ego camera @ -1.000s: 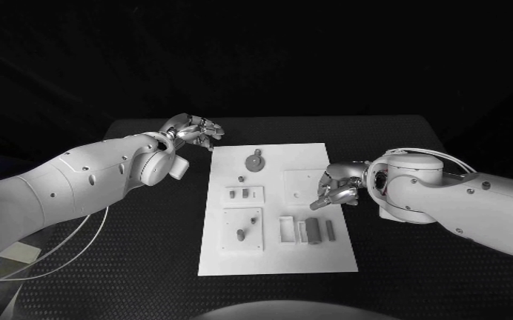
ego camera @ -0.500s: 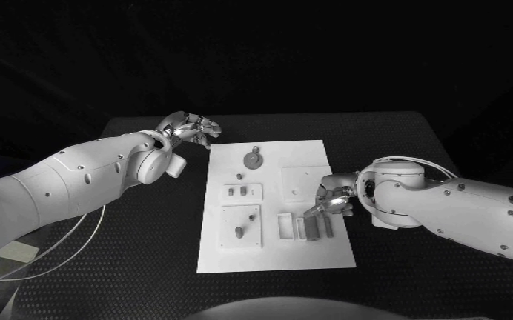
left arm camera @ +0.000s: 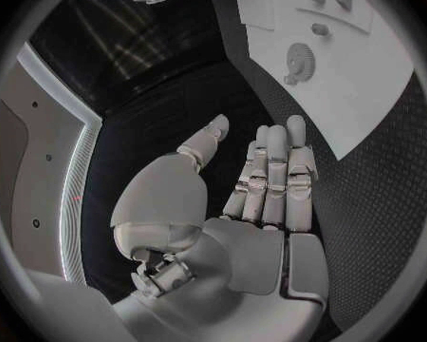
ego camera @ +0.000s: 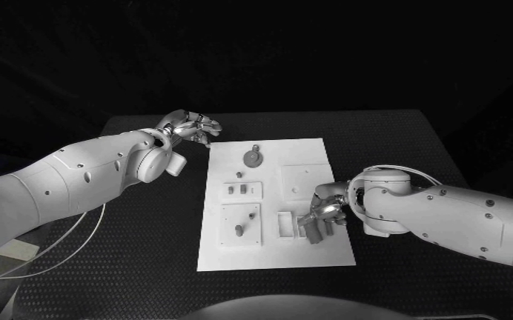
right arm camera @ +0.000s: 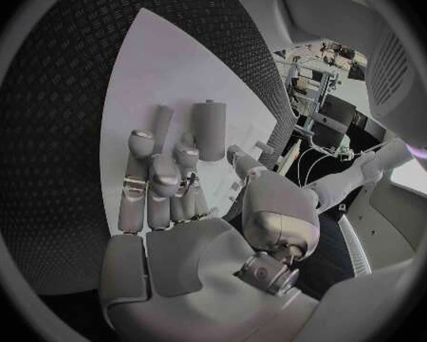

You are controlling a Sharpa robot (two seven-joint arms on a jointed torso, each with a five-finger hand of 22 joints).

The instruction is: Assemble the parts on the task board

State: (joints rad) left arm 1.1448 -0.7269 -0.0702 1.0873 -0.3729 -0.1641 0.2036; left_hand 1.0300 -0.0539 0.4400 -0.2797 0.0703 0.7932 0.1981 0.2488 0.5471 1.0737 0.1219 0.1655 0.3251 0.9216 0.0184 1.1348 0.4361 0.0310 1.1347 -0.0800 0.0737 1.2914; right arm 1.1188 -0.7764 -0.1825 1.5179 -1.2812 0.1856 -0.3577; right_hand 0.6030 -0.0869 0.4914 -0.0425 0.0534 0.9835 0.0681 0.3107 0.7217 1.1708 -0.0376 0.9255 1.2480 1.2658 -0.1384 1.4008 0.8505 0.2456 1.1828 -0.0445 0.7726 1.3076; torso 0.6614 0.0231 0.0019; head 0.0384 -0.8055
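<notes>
Two smooth white rounded arm shells dotted with small dark screws, left robot hand (ego camera: 190, 127) and right robot hand (ego camera: 326, 210) silver with segmented metallic fingers, thin pale cable looping beside the left arm (ego camera: 75, 179), another arching over the right arm (ego camera: 438, 212)

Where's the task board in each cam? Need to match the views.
Head view: task board in the middle of the table, between the two arms.
Left wrist view: beyond the left hand and off to its side, carrying the round part.
Right wrist view: right beneath the right hand, with grey bar parts at the fingertips.
Shared landmark: the black textured table bordering the board's straight edge.
</notes>
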